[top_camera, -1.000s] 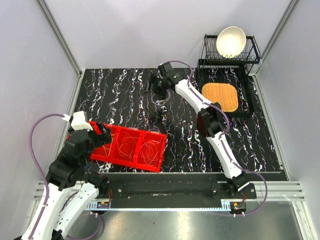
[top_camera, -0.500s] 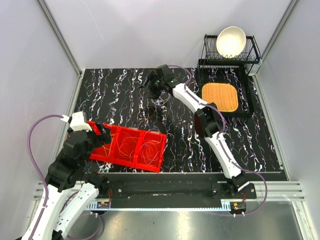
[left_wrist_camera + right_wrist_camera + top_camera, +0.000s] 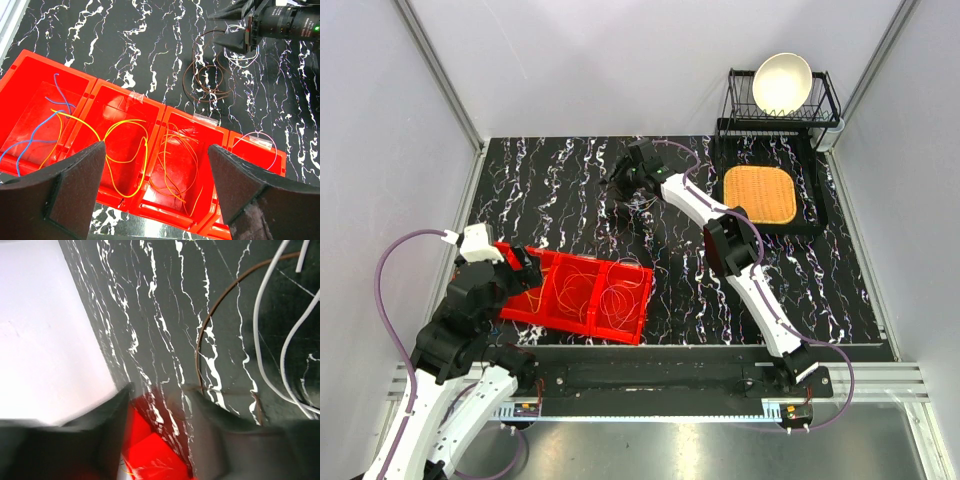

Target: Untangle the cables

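Observation:
A tangle of thin cables lies on the black marbled table: brown loops (image 3: 184,80) (image 3: 200,340) and white loops (image 3: 240,64) (image 3: 256,315), small in the top view (image 3: 642,207). My right gripper (image 3: 628,180) (image 3: 160,390) hovers low at this tangle, jaws apart, table and part of a red tray further off showing between the blurred fingers; the brown loop runs beside the right finger. A red compartment tray (image 3: 638,330) (image 3: 165,112) holds sorted cables: blue with orange, yellow (image 3: 146,150), orange (image 3: 172,155) and pale pink (image 3: 250,136). My left gripper (image 3: 525,268) (image 3: 156,147) hangs wide open above the tray, holding nothing.
A black dish rack with a white bowl (image 3: 782,82) stands at the far right corner. In front of it an orange woven mat (image 3: 760,193) lies on a black tray. Grey walls close in the table on the left, back and right.
My right wrist has shifted and turned a little over the tangle, and its jaws have narrowed. The left arm and the tray have not moved.

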